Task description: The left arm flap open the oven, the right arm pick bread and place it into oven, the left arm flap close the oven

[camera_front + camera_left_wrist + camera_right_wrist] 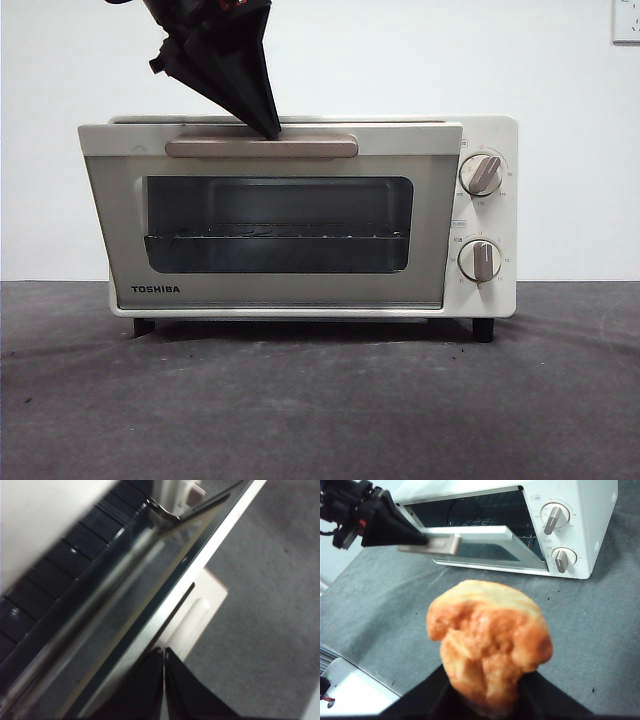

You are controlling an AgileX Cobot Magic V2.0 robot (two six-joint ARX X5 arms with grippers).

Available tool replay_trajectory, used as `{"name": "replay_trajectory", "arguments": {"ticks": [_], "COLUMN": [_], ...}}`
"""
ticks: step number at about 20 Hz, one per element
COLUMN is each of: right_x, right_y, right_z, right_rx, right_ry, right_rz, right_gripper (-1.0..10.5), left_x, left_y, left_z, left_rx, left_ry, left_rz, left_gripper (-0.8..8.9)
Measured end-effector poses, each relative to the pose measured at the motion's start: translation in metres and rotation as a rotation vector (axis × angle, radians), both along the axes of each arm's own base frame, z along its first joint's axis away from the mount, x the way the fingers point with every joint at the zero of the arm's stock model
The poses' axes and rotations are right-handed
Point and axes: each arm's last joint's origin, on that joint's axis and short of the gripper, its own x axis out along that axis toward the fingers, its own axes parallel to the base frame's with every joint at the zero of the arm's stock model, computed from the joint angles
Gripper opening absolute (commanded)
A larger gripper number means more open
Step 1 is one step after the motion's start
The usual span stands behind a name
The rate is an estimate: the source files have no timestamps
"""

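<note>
The cream-white TOSHIBA oven (490, 135) stands in the middle of the table, its door (270, 292) tilted partly open at the top. My left gripper (268, 127) comes down from above, shut, with its pointed tip tucked behind the beige handle (310, 147). The left wrist view shows those shut jaws (164, 653) against the handle (194, 617) and the door's glass (125, 610). In the right wrist view my right gripper (485, 702) is shut on the golden-orange bread (487, 635), held above the table well in front of the oven (592, 525). The left gripper (420, 537) shows there at the handle (442, 545).
A dark grey mat (320, 400) covers the table in front of the oven, with a white wall behind. Two beige knobs (483, 172) sit on the oven's right side. A wire rack (280, 235) shows inside. A white object (350, 692) lies off the mat's near edge.
</note>
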Motion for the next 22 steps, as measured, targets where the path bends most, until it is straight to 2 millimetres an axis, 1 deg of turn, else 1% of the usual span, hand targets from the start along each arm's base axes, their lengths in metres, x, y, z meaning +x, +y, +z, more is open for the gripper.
{"name": "replay_trajectory", "arguments": {"ticks": [5, 10, 13, 17, 22], "right_x": [0.000, 0.000, 0.000, 0.000, 0.000], "right_y": [0.000, 0.000, 0.000, 0.000, 0.000], "right_z": [0.000, 0.000, 0.000, 0.000, 0.000], "right_rx": [0.000, 0.000, 0.000, 0.000, -0.006], "right_ry": [0.000, 0.000, -0.001, -0.001, -0.005], "right_rz": [0.000, 0.000, 0.000, 0.000, 0.002], "right_gripper": [1.0, 1.0, 1.0, 1.0, 1.0], "left_x": [-0.006, -0.016, -0.022, -0.038, -0.051], "left_y": [-0.007, -0.013, -0.017, -0.019, -0.019], "left_z": [-0.004, -0.016, -0.027, -0.055, -0.071], "left_rx": [0.021, 0.044, 0.058, 0.091, 0.065], "left_ry": [0.009, 0.054, 0.080, 0.123, 0.104], "left_rz": [-0.020, -0.044, -0.057, -0.055, -0.017], "left_gripper": [0.10, 0.10, 0.10, 0.10, 0.10]}}
